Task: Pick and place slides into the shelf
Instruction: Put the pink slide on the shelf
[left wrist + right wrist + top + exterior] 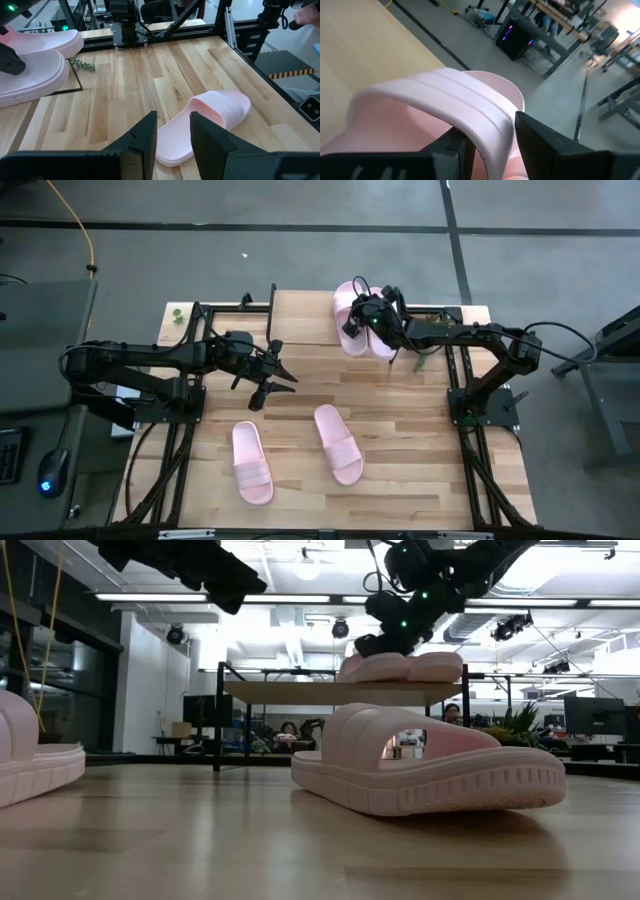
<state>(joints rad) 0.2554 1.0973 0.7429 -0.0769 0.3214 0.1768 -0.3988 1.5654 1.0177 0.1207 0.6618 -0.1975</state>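
**Two sandals on shelf, two on table**

I see the shelf [300,305] at the table's [420,480] far edge, two sandals [352,315] on its right end. Two more sandals [338,443] lie on the table. My right gripper [358,320] pinches one shelf sandal's strap. Left gripper [272,380] hovers mid-table, fingers narrowly apart, empty.
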